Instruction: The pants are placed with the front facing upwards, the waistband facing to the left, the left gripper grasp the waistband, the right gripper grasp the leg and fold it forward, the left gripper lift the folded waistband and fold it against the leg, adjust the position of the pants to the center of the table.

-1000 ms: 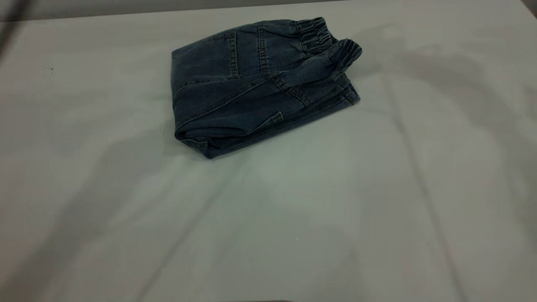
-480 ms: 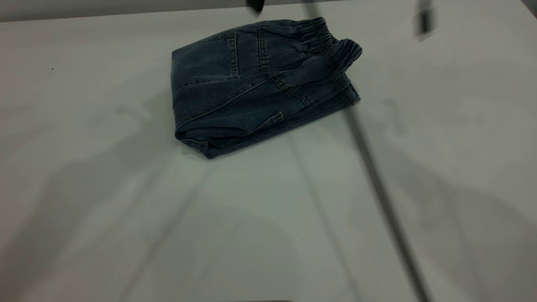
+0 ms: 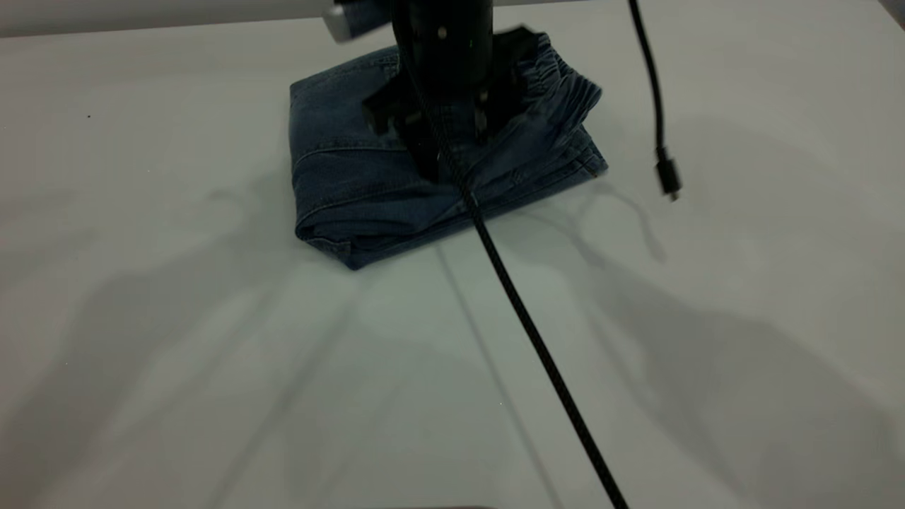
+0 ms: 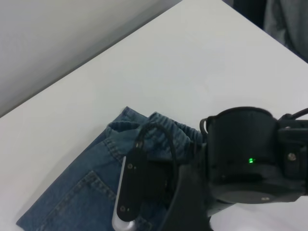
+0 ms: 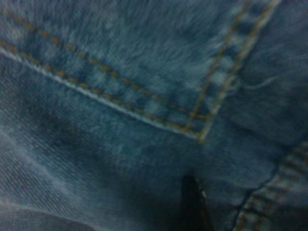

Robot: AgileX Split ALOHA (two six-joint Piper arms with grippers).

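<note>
Right gripper (image 3: 442,152), jaw state indeterminable, presses folded pants (image 3: 353,177) at table's (image 3: 707,353) 12 o'clock; dragging risks unfolding.

right end effector (image 3: 431,152) now down on folded pants (image 3: 353,184), cable (image 3: 537,332) trailing

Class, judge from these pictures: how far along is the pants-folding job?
Done: the pants lie folded into a compact bundle with the waistband on top. In hand: the right tool is down on the bundle, probably to shift it. Left: the bundle sits near the far edge of the table, so it is not yet centred.
</note>
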